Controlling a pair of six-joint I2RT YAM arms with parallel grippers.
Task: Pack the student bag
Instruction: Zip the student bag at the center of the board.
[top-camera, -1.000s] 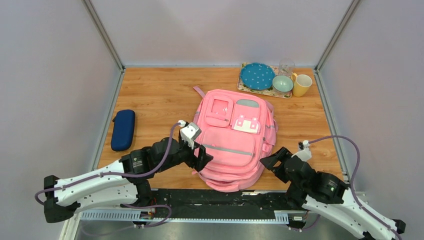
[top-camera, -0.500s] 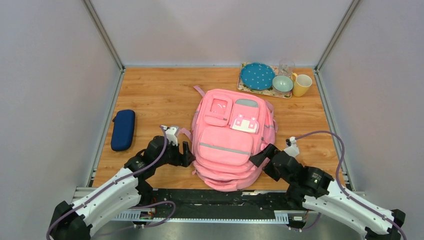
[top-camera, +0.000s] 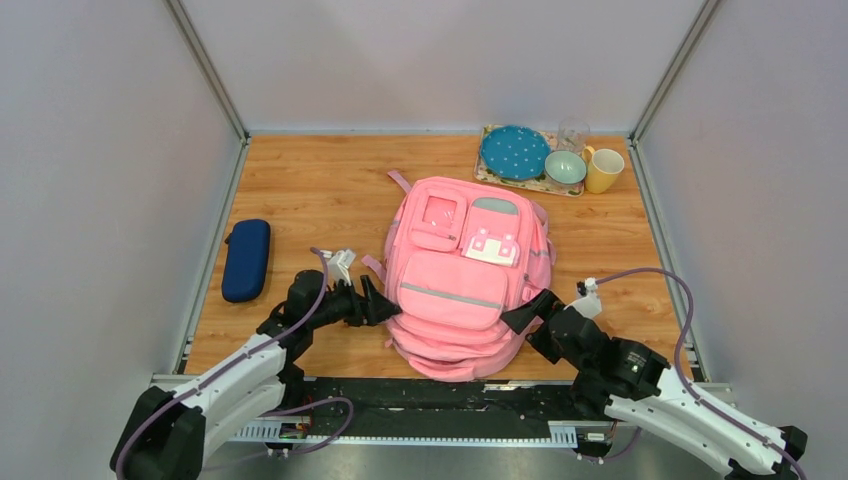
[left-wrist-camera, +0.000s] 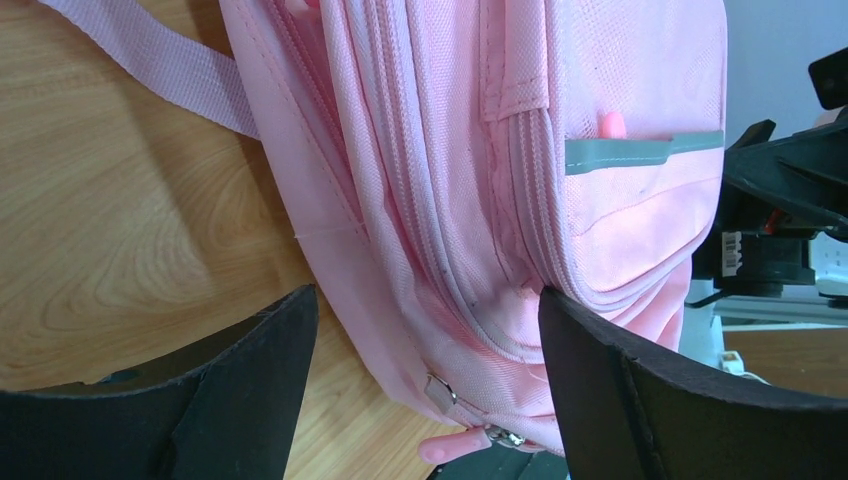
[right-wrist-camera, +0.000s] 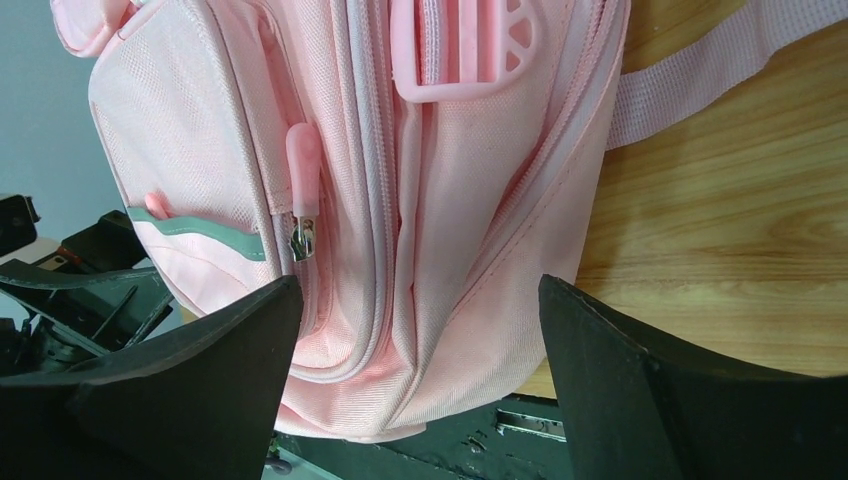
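Observation:
The pink student bag (top-camera: 462, 280) lies flat on the wooden table, front pockets and grey strip up, its bottom at the near edge. My left gripper (top-camera: 378, 301) is open at the bag's left side; in the left wrist view (left-wrist-camera: 428, 330) its jaws straddle the bag's side seams (left-wrist-camera: 470, 200), with a pink zip pull (left-wrist-camera: 452, 446) low between them. My right gripper (top-camera: 527, 312) is open at the bag's right side; in the right wrist view (right-wrist-camera: 420, 320) its jaws straddle the bag (right-wrist-camera: 440, 220), with a pink zip pull (right-wrist-camera: 303, 160) above the left jaw.
A navy blue zip case (top-camera: 246, 259) lies at the table's left edge. At the back right a tray (top-camera: 486, 172) holds a blue plate (top-camera: 514, 151), a green bowl (top-camera: 565, 167) and a glass (top-camera: 573, 132), with a yellow mug (top-camera: 604, 170) beside the tray.
My left gripper has come down from above the bag's left edge to its left side, low at the table. My right gripper has moved in against the bag's right side.

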